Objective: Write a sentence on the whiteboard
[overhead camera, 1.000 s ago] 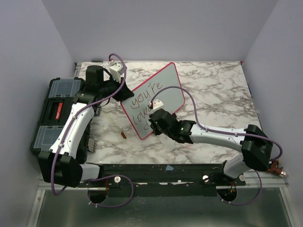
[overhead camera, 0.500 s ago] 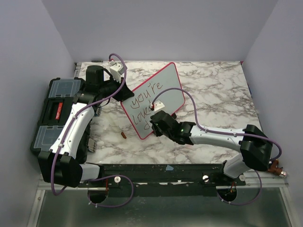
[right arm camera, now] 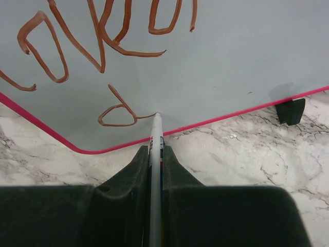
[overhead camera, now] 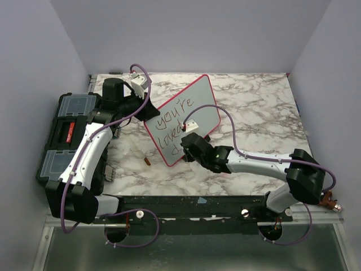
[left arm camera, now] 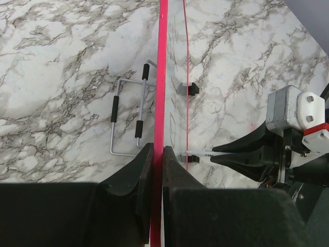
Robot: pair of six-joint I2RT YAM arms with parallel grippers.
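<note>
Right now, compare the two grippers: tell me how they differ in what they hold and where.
The left gripper pinches the red frame of the whiteboard edge-on; the right gripper pinches a thin marker. The left gripper sits at the board's side; the right gripper faces the written surface, marker tip touching near its bottom edge. Both are shut.

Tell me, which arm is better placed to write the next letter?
Right. The right pincer holds the marker, tip on the whiteboard by the last stroke; the left pincer clamps the board's edge.
</note>
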